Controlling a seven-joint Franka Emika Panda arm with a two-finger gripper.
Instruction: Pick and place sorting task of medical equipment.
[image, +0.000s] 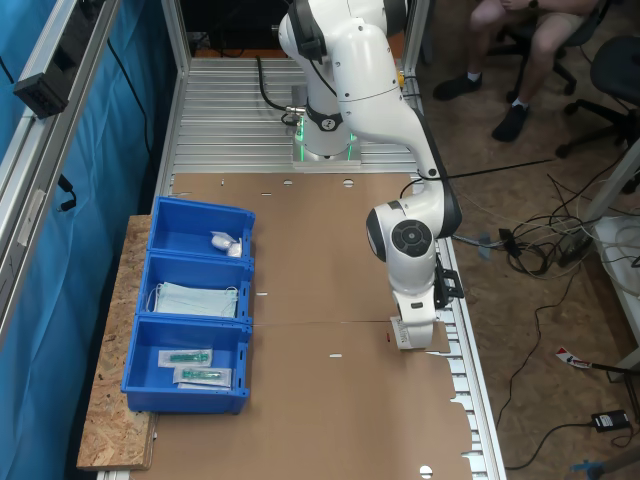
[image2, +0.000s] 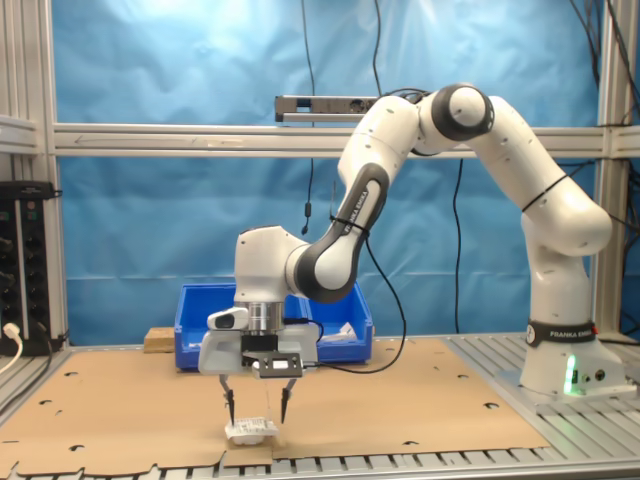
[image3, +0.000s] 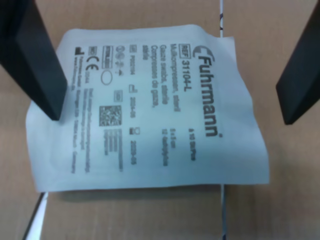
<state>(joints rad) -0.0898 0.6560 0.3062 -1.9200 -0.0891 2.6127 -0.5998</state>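
The gripper (image2: 257, 410) hangs with jaws spread just above the white packet (image3: 145, 107), which lies flat near the cardboard-covered table's (image: 320, 240) edge. Being soft, it may slide or buckle, I judge. Its print is readable. The blue bins (image: 190, 320) sit across the table.

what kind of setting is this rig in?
Likely a robotics lab test cell: aluminium-profile frame with blue curtain backdrop, cardboard-covered bench, loose floor cables, and a seated person nearby.

Open jaws over white pkt (image2: 250, 431)
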